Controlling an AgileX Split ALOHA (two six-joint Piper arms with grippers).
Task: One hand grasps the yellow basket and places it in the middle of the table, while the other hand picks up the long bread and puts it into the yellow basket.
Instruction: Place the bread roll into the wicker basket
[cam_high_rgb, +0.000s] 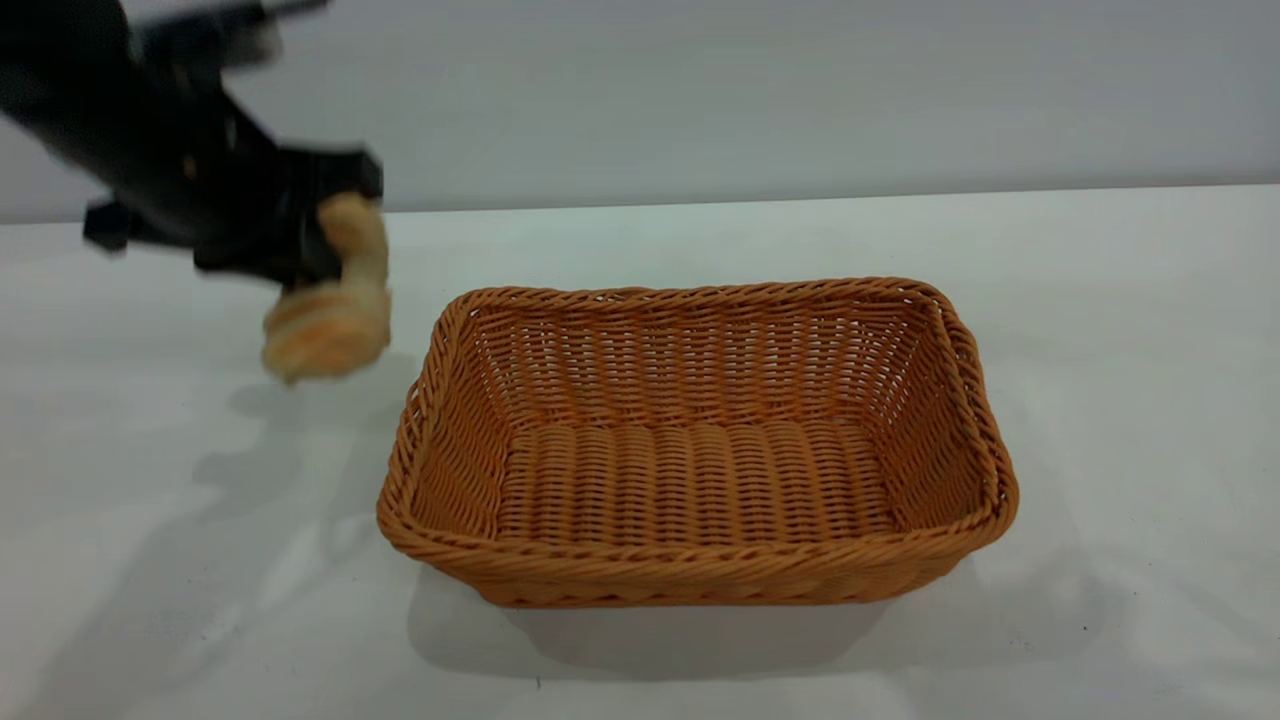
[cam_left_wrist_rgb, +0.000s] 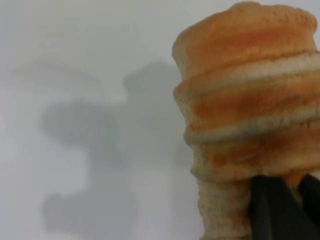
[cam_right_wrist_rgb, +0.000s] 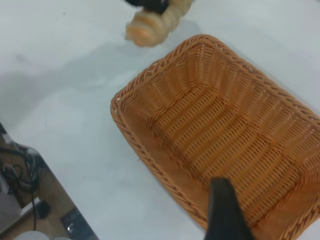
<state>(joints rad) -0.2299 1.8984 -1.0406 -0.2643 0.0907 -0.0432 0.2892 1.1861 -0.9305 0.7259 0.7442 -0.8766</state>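
Observation:
The yellow basket (cam_high_rgb: 690, 292) stands empty on the white table (cam_high_rgb: 1100, 300) near its middle. My left gripper (cam_high_rgb: 320, 250) is shut on the long bread (cam_high_rgb: 330, 320) and holds it in the air, left of the basket's left rim. In the left wrist view the striped bread (cam_left_wrist_rgb: 250, 100) fills the right side, with the gripper (cam_left_wrist_rgb: 300, 200) clamped on its lower part. My right gripper (cam_right_wrist_rgb: 272, 210) hangs high over the basket (cam_right_wrist_rgb: 116, 107), open and empty; only one finger (cam_right_wrist_rgb: 225, 210) shows. The bread (cam_right_wrist_rgb: 150, 27) is beyond the basket's far corner there.
The table's edge and floor clutter with cables (cam_right_wrist_rgb: 25, 200) show in the right wrist view. A plain grey wall (cam_high_rgb: 800, 90) runs behind the table. The left arm's shadow (cam_high_rgb: 260, 460) lies on the table left of the basket.

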